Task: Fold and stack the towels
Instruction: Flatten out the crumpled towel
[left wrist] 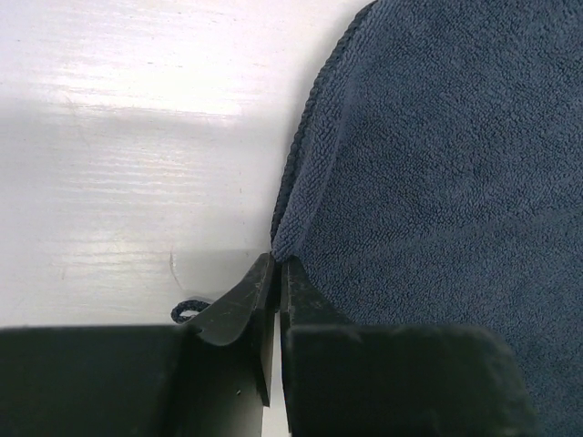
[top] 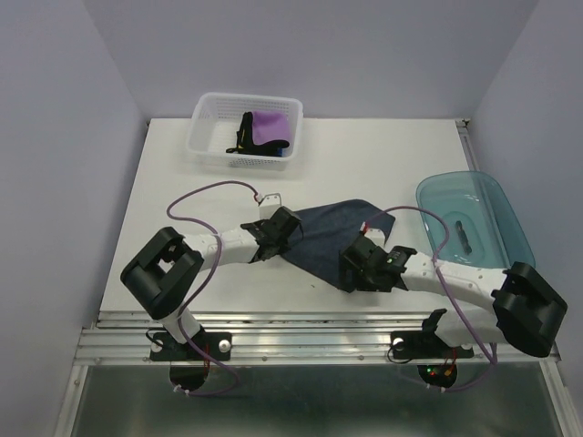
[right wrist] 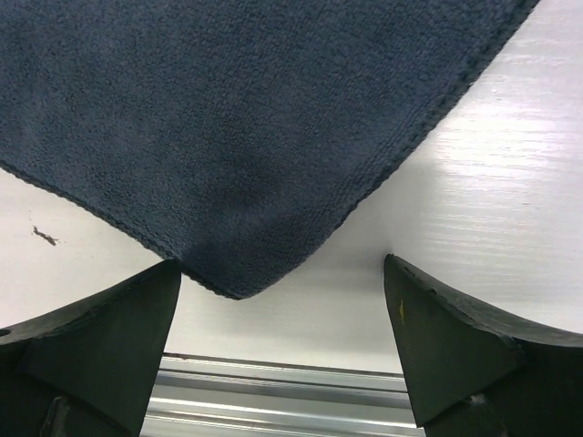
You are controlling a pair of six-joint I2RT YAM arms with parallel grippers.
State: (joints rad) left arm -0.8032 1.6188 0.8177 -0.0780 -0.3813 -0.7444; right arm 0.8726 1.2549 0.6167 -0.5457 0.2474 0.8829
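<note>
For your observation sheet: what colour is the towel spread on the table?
Dark navy-grey towel; right wrist view shows it best.

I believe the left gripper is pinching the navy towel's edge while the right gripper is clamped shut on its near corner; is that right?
Not quite: the right gripper is open, straddling the near corner of the navy towel without gripping it, as the right wrist view shows. The left gripper is indeed pinching the edge.

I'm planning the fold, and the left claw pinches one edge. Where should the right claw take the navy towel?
Probably the near corner of the navy towel, coming from the near edge of the table: that corner lies flat and pointed between the tips of the open right claw, bare table on both sides.
</note>
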